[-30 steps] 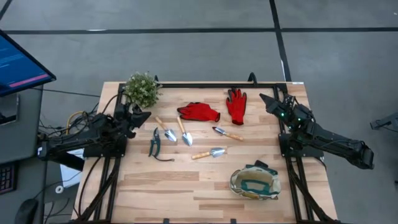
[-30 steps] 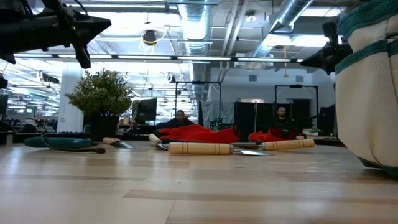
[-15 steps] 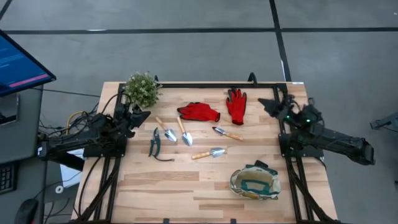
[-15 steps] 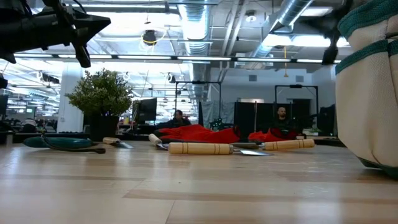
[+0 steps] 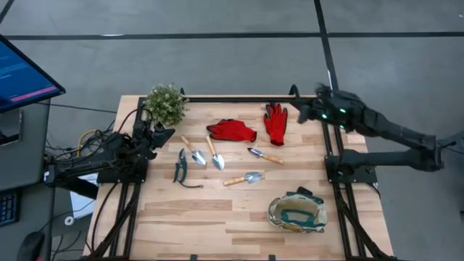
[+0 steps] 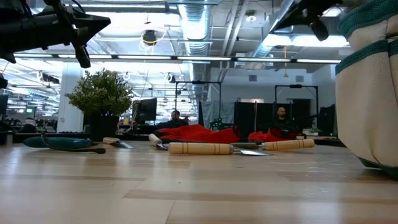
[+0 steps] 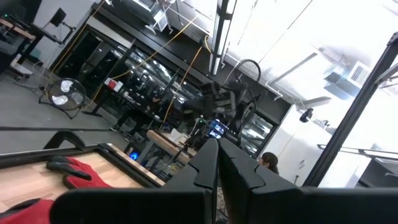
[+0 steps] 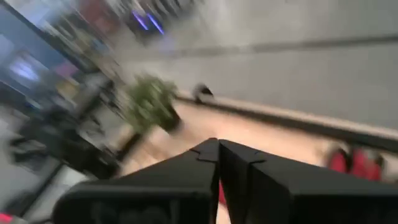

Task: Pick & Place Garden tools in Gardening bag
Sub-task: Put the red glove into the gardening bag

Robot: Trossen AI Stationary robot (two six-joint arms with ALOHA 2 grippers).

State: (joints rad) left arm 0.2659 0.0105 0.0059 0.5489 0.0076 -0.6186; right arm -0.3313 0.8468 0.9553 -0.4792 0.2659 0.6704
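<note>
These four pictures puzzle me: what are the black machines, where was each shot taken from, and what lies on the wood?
They are two robot arms at a table. One picture looks straight down, one looks level across the tabletop, and two come from cameras on the arms' wrists. The left gripper waits near the plant; the right gripper is raised by the far right corner. Both are shut and hold nothing. On the wood lie two red gloves, shears, four small tools with wooden handles, and the bag they belong in.
</note>
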